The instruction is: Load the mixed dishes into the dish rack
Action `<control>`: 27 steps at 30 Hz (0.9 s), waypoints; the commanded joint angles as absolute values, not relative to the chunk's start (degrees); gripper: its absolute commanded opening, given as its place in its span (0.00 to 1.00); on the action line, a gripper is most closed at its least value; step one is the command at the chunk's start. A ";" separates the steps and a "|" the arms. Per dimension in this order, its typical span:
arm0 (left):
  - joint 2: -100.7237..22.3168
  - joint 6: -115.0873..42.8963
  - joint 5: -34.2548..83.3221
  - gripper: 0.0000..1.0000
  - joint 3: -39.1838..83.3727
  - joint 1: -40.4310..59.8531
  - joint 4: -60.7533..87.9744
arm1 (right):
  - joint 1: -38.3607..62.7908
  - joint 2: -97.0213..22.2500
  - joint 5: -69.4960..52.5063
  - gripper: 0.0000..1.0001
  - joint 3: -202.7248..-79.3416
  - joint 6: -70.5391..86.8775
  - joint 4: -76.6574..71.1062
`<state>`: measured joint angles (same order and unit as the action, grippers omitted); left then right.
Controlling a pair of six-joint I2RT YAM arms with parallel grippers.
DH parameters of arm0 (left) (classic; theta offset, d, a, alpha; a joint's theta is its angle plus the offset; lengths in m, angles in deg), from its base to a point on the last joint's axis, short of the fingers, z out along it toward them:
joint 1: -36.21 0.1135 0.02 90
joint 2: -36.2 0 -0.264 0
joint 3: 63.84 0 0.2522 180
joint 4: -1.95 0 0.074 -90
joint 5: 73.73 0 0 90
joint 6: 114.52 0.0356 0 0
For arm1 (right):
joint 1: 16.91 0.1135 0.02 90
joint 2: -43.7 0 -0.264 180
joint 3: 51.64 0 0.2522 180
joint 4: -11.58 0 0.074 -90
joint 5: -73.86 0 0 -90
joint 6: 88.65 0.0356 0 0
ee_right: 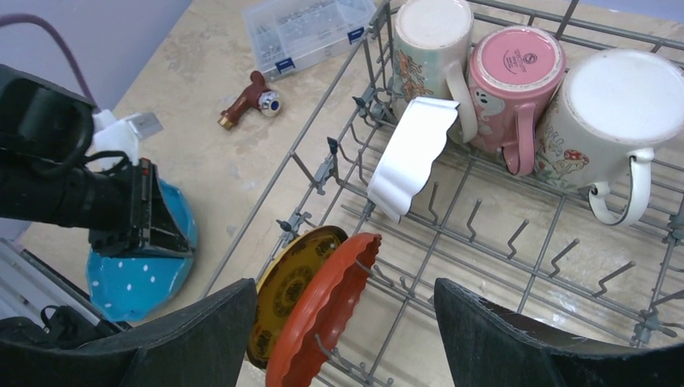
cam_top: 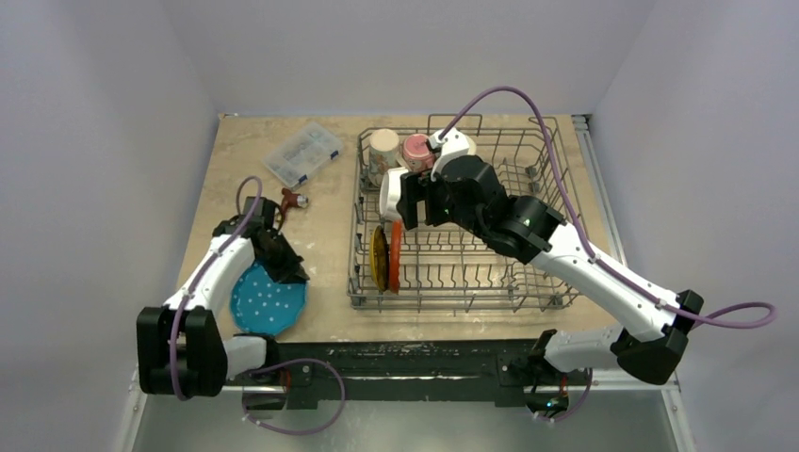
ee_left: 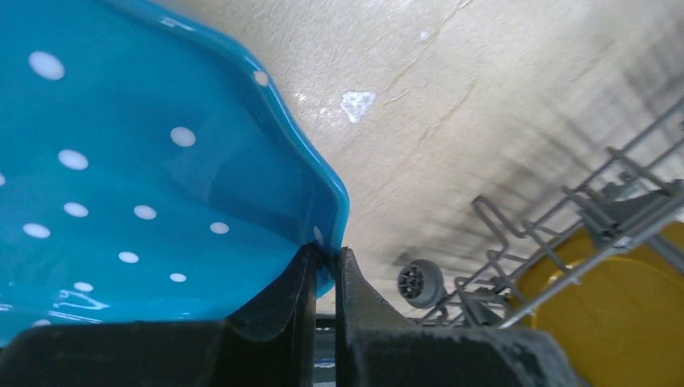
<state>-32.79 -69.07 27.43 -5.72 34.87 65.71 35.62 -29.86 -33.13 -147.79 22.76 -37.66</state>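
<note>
The blue white-dotted plate lies at the table's near left. My left gripper is shut on its right rim; the left wrist view shows both fingers pinching the rim of the plate. The grey wire dish rack holds the yellow plate and the orange plate upright on edge, the white scalloped bowl on edge, and two cream mugs with the pink mug between them, all upside down. My right gripper is open and empty above the rack's left side.
A clear plastic compartment box sits at the back left and a small red-brown tool lies in front of it. The rack's wheel and left wall stand close to the right of the blue plate. Walls enclose the table.
</note>
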 commanded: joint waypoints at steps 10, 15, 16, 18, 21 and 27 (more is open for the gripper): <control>-46.02 -68.19 27.45 0.13 -7.73 30.76 59.82 | 35.55 -25.82 -34.66 0.80 -146.35 23.55 -37.48; -45.88 -69.86 25.82 0.30 -7.78 30.67 58.23 | 35.56 -24.66 -35.45 0.80 -145.38 23.84 -37.51; -46.72 -69.77 24.99 0.32 -6.97 30.66 59.20 | 35.55 -24.53 -35.49 0.80 -145.35 23.87 -37.58; -49.30 -68.99 24.06 0.37 -4.55 30.67 61.79 | 35.54 -24.27 -35.86 0.80 -145.36 23.68 -37.76; -52.86 -69.50 20.21 0.40 -1.51 30.65 67.45 | 35.55 -23.94 -36.45 0.80 -145.34 23.44 -37.79; -53.53 -69.26 17.45 0.35 -1.50 30.61 69.79 | 35.52 -23.65 -36.95 0.81 -144.93 23.26 -37.47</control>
